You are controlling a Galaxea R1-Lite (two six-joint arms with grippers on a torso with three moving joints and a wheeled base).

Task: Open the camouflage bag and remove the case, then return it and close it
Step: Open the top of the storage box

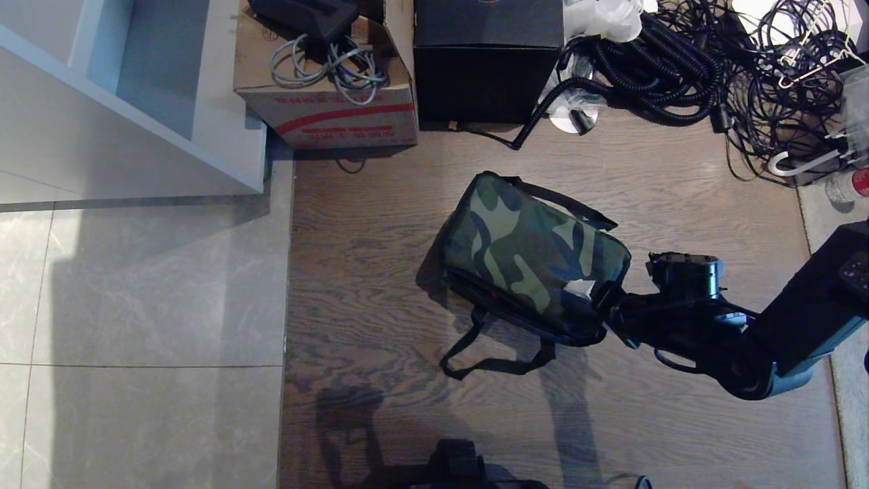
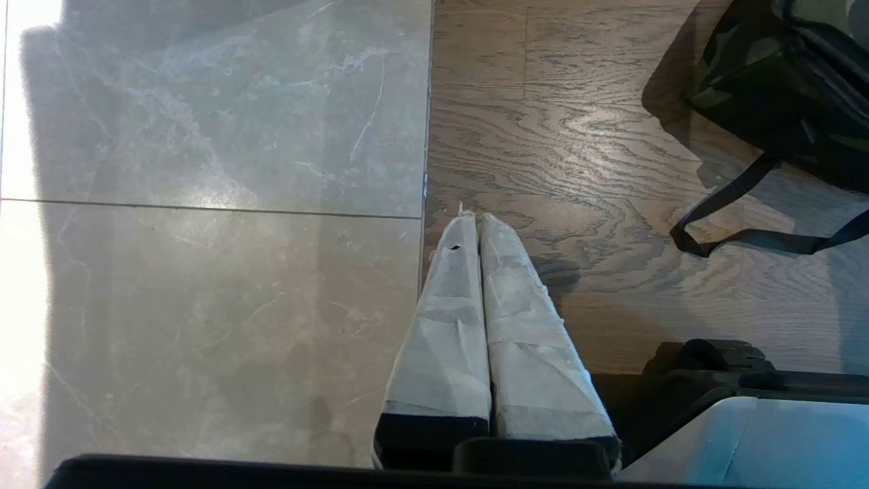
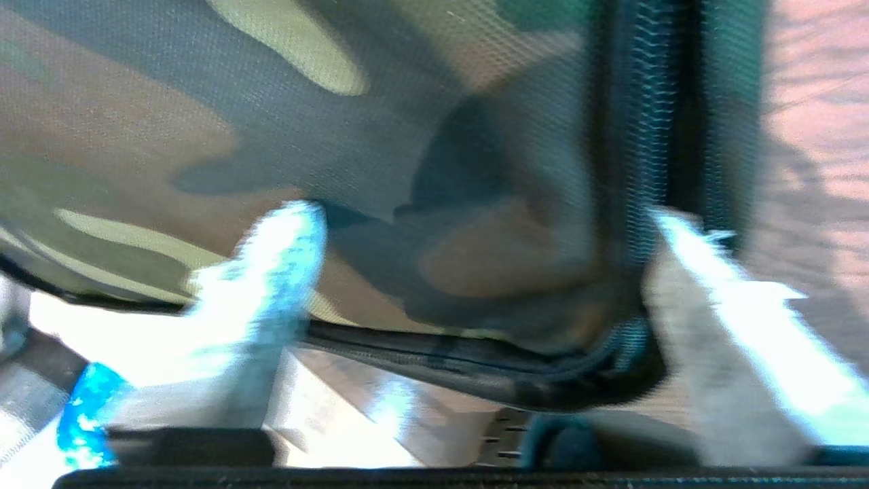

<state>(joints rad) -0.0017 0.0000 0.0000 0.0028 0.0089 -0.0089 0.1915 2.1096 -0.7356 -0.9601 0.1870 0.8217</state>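
The camouflage bag [image 1: 529,258] lies shut on the wooden floor, its black strap [image 1: 489,363] trailing toward me. My right gripper [image 1: 597,299] is at the bag's near right corner. In the right wrist view the right gripper [image 3: 483,214] stands open, its white-wrapped fingers [image 3: 278,272] wide apart, with the bag's corner [image 3: 475,272] and its black zipper edge between them. One finger rests on the top fabric, the other beside the zipper. The case is hidden. My left gripper [image 2: 478,217] hangs parked above the floor, fingers pressed together, with the bag [image 2: 781,88] off to its side.
A cardboard box [image 1: 326,88] with cables on top and a black box [image 1: 489,61] stand behind the bag. A tangle of black cables [image 1: 713,61] fills the back right. A white shelf unit [image 1: 136,102] stands at the back left beside grey floor tiles [image 1: 136,305].
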